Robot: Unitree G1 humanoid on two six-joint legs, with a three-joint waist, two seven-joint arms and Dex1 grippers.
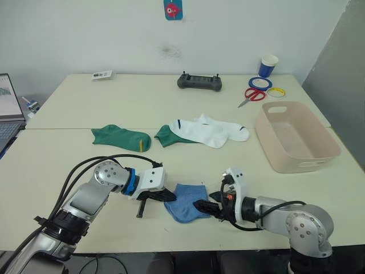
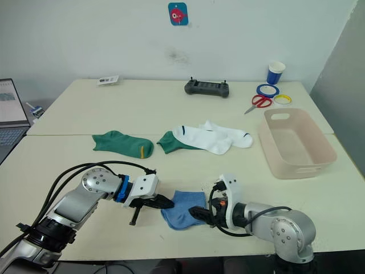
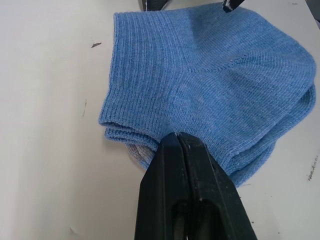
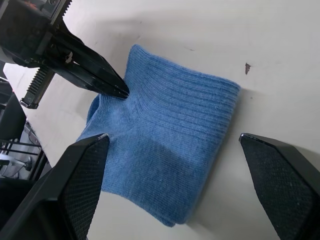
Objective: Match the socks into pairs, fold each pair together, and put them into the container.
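Pinched at its near edge by the closed left gripper [image 1: 171, 196], the folded light blue socks [image 1: 185, 208] lie soft and limp just ahead of the wide-open right gripper [image 4: 180, 187], best grasped through all layers.

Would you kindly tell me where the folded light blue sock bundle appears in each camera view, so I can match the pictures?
Left eye view: folded light blue sock bundle at the table's near edge, between both grippers.
Right eye view: same spot, lower centre.
Left wrist view: directly ahead, the left gripper shut on its edge.
Right wrist view: between the open right gripper's fingers.
Shared landmark: the left gripper's tip on the bundle's edge.
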